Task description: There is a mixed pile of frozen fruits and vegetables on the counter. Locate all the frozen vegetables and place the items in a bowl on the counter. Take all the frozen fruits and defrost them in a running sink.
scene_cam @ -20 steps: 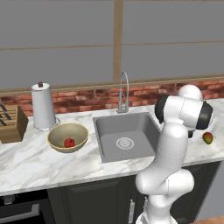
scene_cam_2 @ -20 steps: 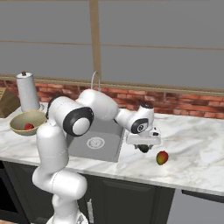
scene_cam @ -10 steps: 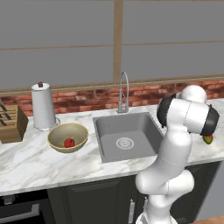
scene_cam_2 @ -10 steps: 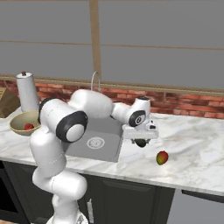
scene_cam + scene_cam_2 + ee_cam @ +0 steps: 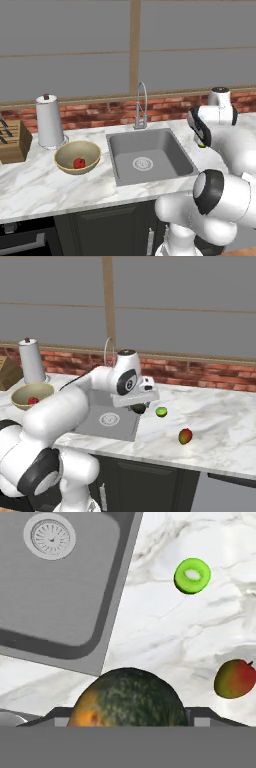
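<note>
One vegetable: dark green lump (image 5: 127, 697) is being gripped by the gripper (image 5: 138, 407), now lifted off the worktop (image 5: 215, 426).
Bowl (image 5: 77, 157): red vegetable (image 5: 78, 163) is being kept inside.
Fruits: lime ball (image 5: 161, 412) and oval fruit (image 5: 185, 436) are being left on the worktop right of the sink.

Red lump (image 5: 78, 163) in bowl (image 5: 65, 151)

The bowl (image 5: 77, 156) is set on the counter (image 5: 30, 185) left of the sink (image 5: 150, 155); two fruits (image 5: 161, 412) are laid right of it.
</note>
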